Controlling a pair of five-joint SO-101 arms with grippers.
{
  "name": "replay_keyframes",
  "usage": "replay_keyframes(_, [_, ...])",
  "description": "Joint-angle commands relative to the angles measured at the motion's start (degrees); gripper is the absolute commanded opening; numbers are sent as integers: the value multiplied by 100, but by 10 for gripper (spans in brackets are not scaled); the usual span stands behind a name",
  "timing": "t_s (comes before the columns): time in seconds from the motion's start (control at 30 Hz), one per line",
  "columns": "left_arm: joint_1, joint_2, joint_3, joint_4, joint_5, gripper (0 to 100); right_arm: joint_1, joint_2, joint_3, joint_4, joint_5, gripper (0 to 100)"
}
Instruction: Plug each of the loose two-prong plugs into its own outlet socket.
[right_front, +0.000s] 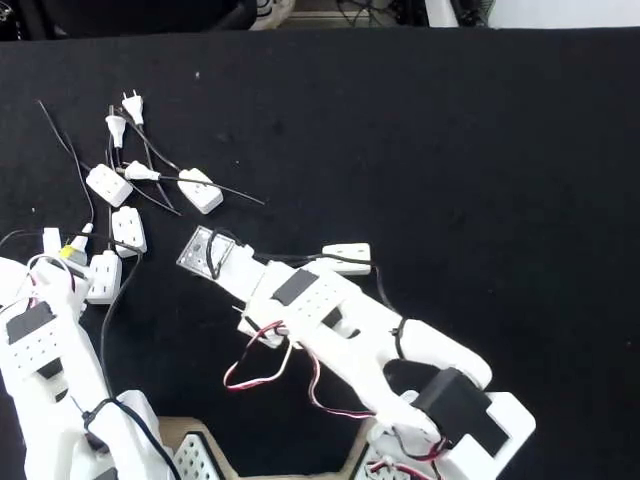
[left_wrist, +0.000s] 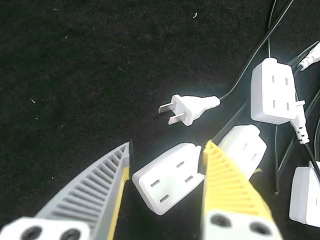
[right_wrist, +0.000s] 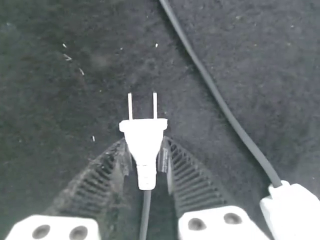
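Two prongs of the plug (right_wrist: 143, 137) point straight ahead of the right gripper (right_wrist: 145, 145), which is clamped on its body. The left gripper (left_wrist: 167, 145), jaws apart, straddles an outlet socket (left_wrist: 167, 182) lying well apart from the plug.

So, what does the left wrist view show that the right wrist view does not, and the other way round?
Left wrist view: the left gripper is open on either side of an outlet socket. A loose plug lies free beyond it, and a second socket lies further off.
Right wrist view: the right gripper is shut on a two-prong plug, prongs pointing away from the gripper.
Both: the black table, black cords and white socket casing.
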Motion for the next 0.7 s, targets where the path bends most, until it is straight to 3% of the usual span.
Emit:
replay_keyframes(0.0, [-4,-26,-92,-97,26,234,35,-585,-171,316,0,13])
replay_keyframes(0.23, [-4,-35,-92,-114,26,234,-18,-1279,242,308,-9,18])
replay_keyframes(0.47, [-4,9,-31,-325,26,234,-167,-945,251,273,0,217])
replay_keyframes(0.67, [-4,9,-31,-325,26,234,167,-875,-22,176,-457,132])
